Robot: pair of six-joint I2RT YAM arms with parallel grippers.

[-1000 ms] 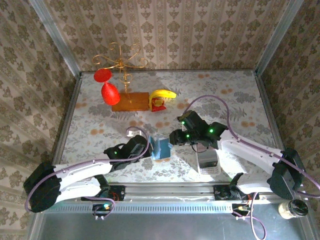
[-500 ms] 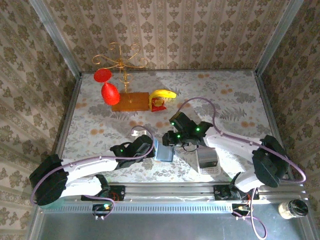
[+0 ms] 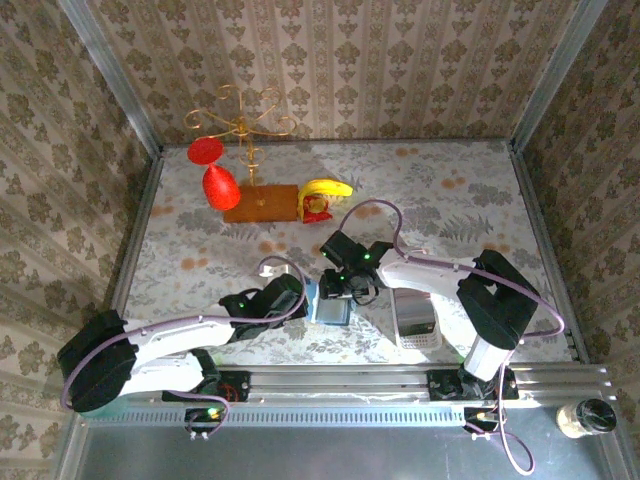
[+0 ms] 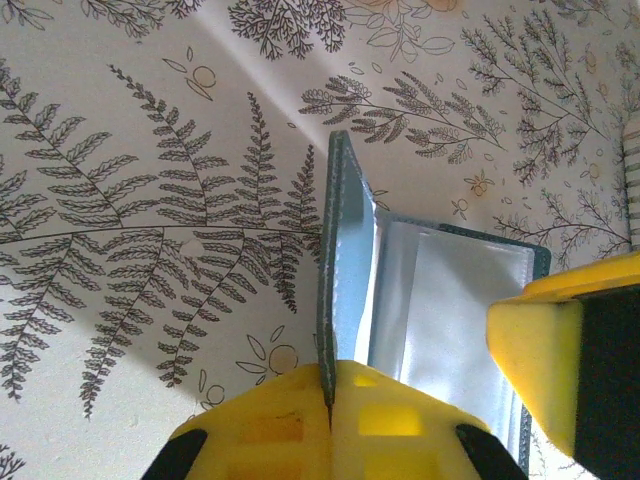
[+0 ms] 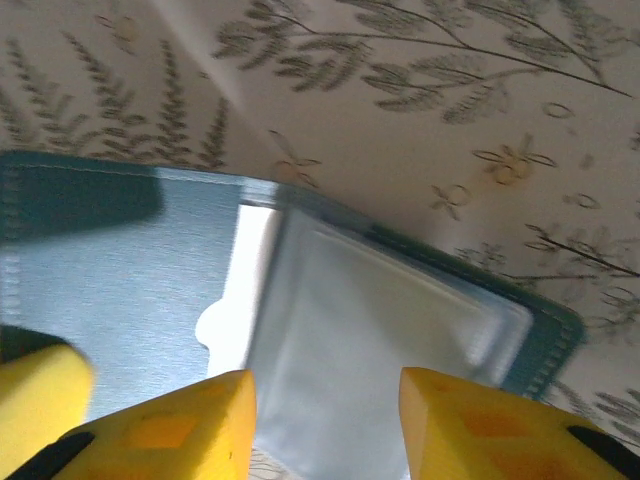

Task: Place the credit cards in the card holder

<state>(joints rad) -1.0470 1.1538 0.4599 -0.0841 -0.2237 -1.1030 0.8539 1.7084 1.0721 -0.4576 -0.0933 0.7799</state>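
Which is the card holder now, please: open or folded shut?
Open: the left gripper holds one card holder cover upright, baring clear inner sleeves.

Left arm (image 3: 170, 335) and right arm (image 3: 440, 272): white link shells, black joint housings, bulky black shoulder blocks. Green indicator lights (image 3: 365, 257) dot the wrists. Lilac cables (image 3: 372, 206) arc along each arm. Left gripper (image 3: 310, 298) (image 4: 330, 420) and right gripper (image 3: 338, 292) (image 5: 325, 420): black bodies, blocky yellow fingers (image 5: 200, 425) with shallow square recesses.

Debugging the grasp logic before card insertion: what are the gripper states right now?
left gripper: shut on the upright cover of the card holder.
right gripper: open, fingers apart over the opened card holder.
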